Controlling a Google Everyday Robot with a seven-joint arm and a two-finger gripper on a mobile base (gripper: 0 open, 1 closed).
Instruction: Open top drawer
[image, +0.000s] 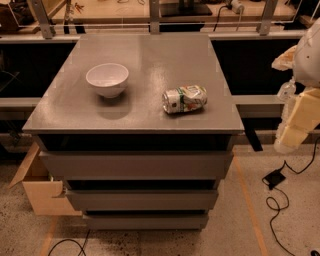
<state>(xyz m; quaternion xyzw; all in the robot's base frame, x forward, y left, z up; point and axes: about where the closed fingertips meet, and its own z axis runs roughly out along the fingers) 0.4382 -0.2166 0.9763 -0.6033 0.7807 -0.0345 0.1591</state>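
The top drawer (136, 165) is the widest grey front, just under the cabinet's top, with a dark gap above it. Two narrower grey fronts sit below it, a middle one (141, 199) and a bottom one (146, 221). My gripper (295, 127) is at the right edge of the view, cream-coloured, hanging beside the cabinet's right side and apart from it, about level with the countertop's front edge. It holds nothing that I can see.
On the grey countertop (145, 55) stand a white bowl (107, 79) and a crushed can (184, 98) lying on its side. A cardboard box (37, 187) sits on the floor at the left. Cables (277, 200) lie on the floor at the right.
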